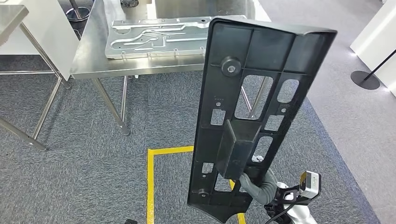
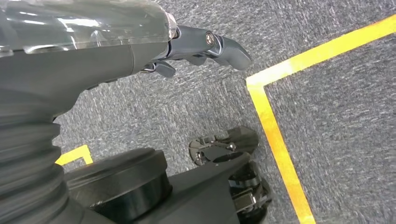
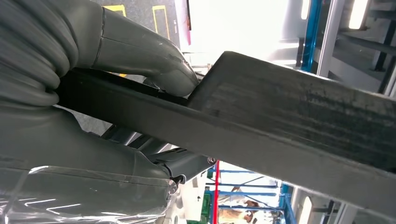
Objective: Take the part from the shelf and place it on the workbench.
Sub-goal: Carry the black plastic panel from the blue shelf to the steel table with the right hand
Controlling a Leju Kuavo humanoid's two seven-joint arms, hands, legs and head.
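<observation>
The part is a long black plastic panel (image 1: pixel 254 107) with cut-outs and a raised block, held upright and tilted in front of me. My right hand (image 1: pixel 258 185) grips its lower end, thumb pressed against the panel (image 3: pixel 299 121), fingers (image 3: pixel 182 161) on the other side. Beyond it stands the stainless workbench (image 1: pixel 93 51), carrying a flat silver stamped metal plate (image 1: pixel 154 37). My left hand (image 2: pixel 201 46) hangs over the carpet, fingers slightly curled and holding nothing.
Grey carpet with yellow floor tape (image 1: pixel 150 182) lies between me and the workbench. A second steel table (image 1: pixel 11 18) stands at the far left. A black post base (image 1: pixel 365 79) sits at the right on smooth grey floor.
</observation>
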